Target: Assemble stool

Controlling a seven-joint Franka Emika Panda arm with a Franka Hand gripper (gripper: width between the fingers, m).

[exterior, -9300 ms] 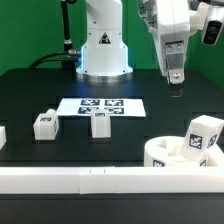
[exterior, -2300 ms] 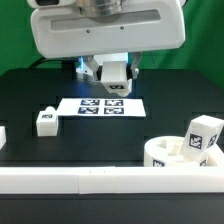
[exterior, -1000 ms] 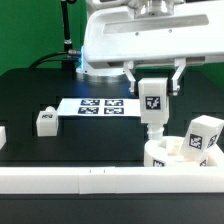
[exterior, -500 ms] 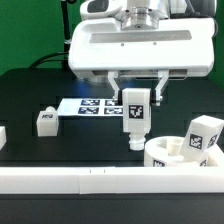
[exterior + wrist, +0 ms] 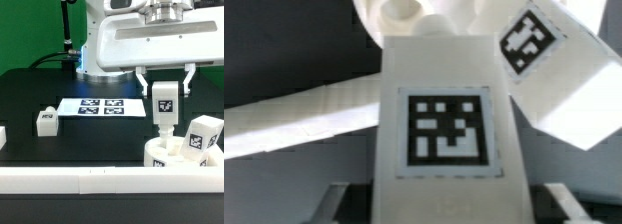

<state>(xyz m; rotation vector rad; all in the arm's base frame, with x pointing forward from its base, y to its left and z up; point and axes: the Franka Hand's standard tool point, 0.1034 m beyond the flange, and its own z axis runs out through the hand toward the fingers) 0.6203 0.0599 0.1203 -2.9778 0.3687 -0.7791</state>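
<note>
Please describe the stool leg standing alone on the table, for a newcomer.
Find the marker board mid-table. Off its end at the exterior view's left sits a small white leg. Only this leg is far from the seat and gripper.

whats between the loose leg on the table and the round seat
In the exterior view, only bare black table separates the loose leg from the seat; the marker board lies farther back.

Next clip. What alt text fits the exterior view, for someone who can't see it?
The gripper holds a white leg upright over the round seat, where a second leg rests. A third leg sits on the black table near the marker board.
</note>
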